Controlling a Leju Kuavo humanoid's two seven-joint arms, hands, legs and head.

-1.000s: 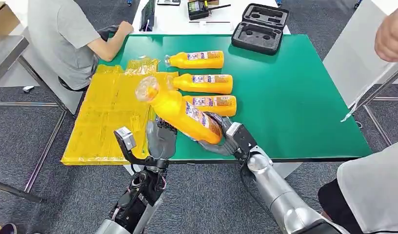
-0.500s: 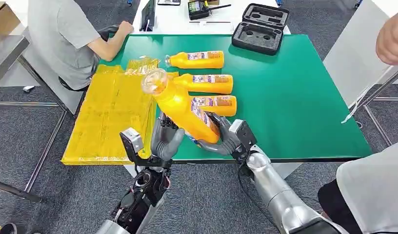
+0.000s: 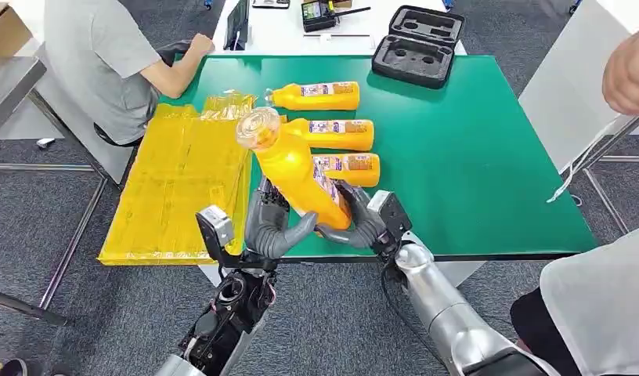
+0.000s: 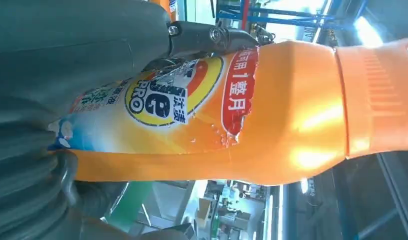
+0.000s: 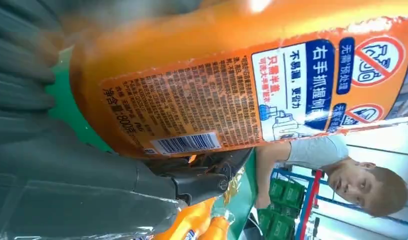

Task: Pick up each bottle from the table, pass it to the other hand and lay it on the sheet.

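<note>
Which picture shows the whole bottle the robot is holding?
The head view: the held bottle shows from cap to base, between both hands. The left wrist view shows its front label close up; the right wrist view its back label and barcode.

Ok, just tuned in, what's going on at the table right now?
The robot is mid handover: the left hand is open and the right hand grips one orange bottle above the table's near edge, cap tilted up. Three more bottles lie on the green table. The yellow sheet holds no bottle. A seated person is beside it.
</note>
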